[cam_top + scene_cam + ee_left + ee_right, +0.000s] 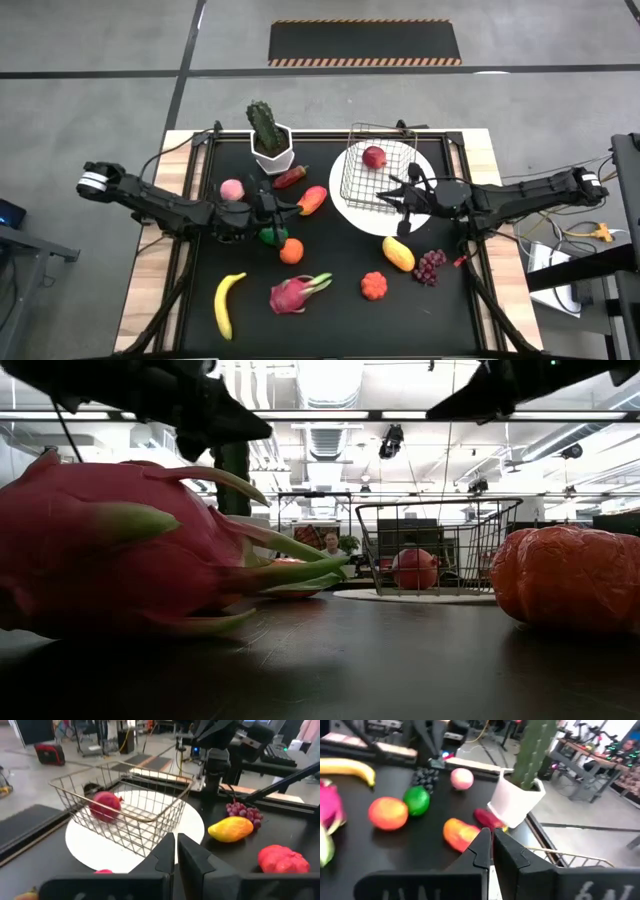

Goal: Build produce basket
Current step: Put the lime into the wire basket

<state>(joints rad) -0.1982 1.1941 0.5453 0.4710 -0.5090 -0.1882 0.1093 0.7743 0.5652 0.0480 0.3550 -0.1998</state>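
- Sitting on a round white plate toward the far right of the black counter, the wire basket is kept apart from the loose fruit, which likely makes it an easy drop target
- Only a red pomegranate lies inside the basket, near its far wall, so the task looks barely begun
- The left claw hovers mid-counter just above the green lime and beside the orange; its fingers are drawn narrow, nearly touching, with nothing between them
- The right claw hangs over the near edge of the basket and plate; its fingers are also pinched close and hold nothing, which fits a claw parked over the drop spot
- The rest of the produce is spread singly with gaps around each piece except the lime and orange, which sit together, probably so a claw can reach any one: a banana and dragon fruit at the near side, a mango and grapes near the right arm, a small red-orange lumpy fruit between them, a pink peach to the left
- A red-orange long fruit and a dark red piece lie just beside the cactus in its white pot, which stands at the far edge and is no part of the load
- A person shows far off in the room in the low view
- No brand, label or readable writing shows on any item, the counter or the arms
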